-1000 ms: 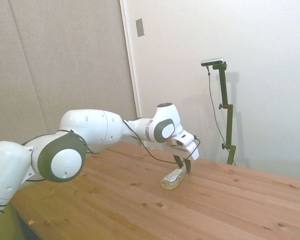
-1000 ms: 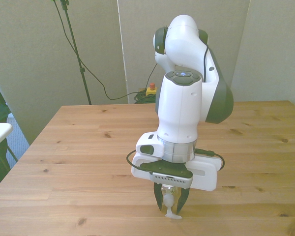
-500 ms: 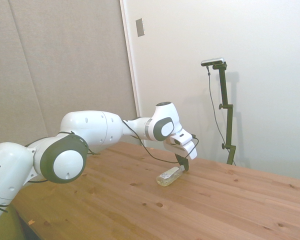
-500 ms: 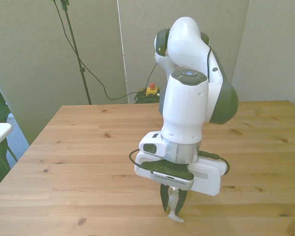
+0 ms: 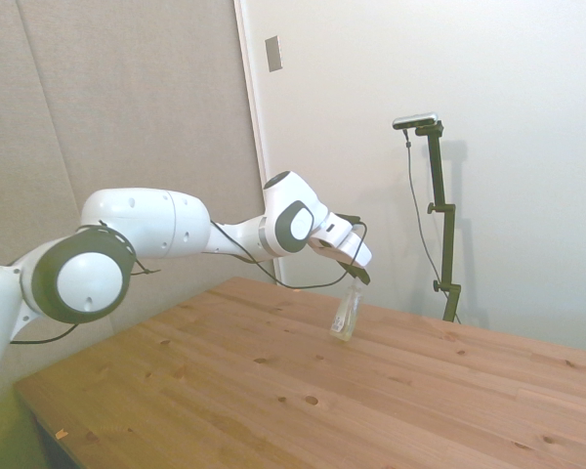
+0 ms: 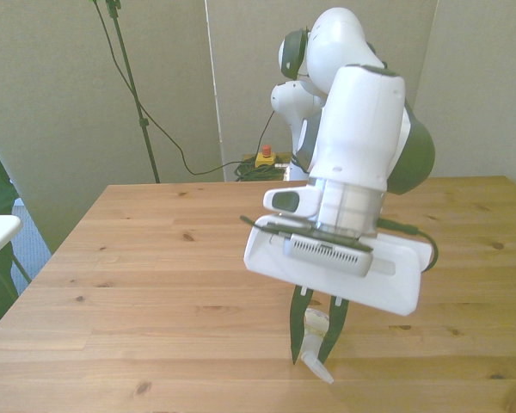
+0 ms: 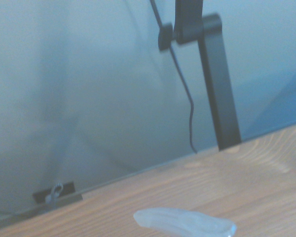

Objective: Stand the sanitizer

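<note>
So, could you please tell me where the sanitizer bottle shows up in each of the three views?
Side view: the sanitizer bottle is near the picture's middle, almost upright, base at the wooden table, top in the gripper.
Front view: bottom, right of middle, between the dark fingers.
Wrist view: a blurred pale shape at the bottom edge.
Shared landmark: the wooden table.

No legible text, brand, number or sign in any view. The sanitizer (image 5: pixel 348 315) has a pale label area, but nothing on it can be read from the side or front, and the wrist view is too blurred. The white arm casing carries no readable marking either.
</note>
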You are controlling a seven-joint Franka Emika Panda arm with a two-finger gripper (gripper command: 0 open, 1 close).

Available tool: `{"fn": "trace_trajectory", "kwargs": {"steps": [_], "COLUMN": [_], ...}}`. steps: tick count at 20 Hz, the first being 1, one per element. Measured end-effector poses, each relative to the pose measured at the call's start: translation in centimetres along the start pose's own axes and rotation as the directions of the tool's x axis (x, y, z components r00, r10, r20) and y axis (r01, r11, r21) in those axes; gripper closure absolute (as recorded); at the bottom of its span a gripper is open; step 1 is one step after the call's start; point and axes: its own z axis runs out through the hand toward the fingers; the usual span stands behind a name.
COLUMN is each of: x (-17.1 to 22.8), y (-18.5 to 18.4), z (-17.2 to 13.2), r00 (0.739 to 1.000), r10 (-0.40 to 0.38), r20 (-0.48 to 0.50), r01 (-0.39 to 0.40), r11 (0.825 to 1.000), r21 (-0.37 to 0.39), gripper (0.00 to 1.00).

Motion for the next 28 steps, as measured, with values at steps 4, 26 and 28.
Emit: {"fn": "trace_trajectory", "kwargs": {"steps": [4, 26, 28], "x": [-1.8, -12.3, -12.3], "y": [0.7, 7.4, 7.5], "z": [-2.7, -5.6, -5.5], "r00": [0.994, 0.936, 0.934], "r10": [0.021, 0.222, 0.223], "r20": [-0.105, -0.274, -0.279], "r01": [-0.013, -0.126, -0.126], "r11": [0.997, 0.937, 0.936], "r21": [0.078, 0.327, 0.328], "gripper": [1.00, 1.00, 0.00]}}
